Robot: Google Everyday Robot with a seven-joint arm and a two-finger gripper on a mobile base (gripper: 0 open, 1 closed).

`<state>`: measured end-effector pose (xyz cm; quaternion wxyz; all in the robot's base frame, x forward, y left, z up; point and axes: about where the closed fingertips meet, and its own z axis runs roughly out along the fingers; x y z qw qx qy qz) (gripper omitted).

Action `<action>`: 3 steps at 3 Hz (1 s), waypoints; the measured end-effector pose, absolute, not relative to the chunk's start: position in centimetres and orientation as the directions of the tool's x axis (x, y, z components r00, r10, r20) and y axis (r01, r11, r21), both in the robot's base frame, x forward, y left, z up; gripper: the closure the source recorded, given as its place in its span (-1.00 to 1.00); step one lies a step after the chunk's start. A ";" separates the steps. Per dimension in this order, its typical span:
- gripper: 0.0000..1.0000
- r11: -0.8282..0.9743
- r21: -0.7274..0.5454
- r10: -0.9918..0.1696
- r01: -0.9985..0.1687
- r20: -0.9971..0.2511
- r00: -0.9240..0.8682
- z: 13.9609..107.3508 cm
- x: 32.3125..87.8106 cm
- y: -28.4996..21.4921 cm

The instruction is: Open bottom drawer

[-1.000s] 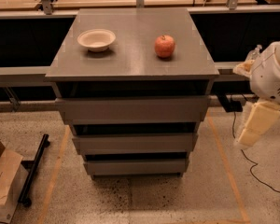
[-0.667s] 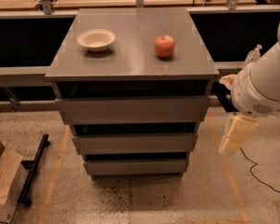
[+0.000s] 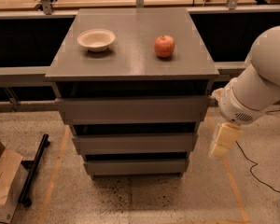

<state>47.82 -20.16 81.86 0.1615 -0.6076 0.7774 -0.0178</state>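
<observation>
The bottom drawer (image 3: 136, 166) is the lowest of three stacked grey drawer fronts in a grey cabinet, plain and handleless, and it sits flush and shut. Above it are the middle drawer (image 3: 135, 143) and the top drawer (image 3: 133, 109). My gripper (image 3: 222, 142) hangs cream-coloured from the white arm (image 3: 261, 78) at the right. It is just off the cabinet's right side, level with the middle and bottom drawers and apart from them.
On the cabinet top (image 3: 130, 59) stand a white bowl (image 3: 96, 39) and a red apple (image 3: 164, 46). A cardboard box (image 3: 2, 181) and a black bar (image 3: 33, 169) lie on the floor at left. A black cable (image 3: 252, 164) runs on the floor at right.
The arm has swung left and down toward the cabinet, bringing the gripper close to its right side. The drawers have not moved.
</observation>
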 end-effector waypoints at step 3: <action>-1.00 0.125 -0.175 -0.988 -0.977 -0.116 -0.105 69.3 50.9 -16.6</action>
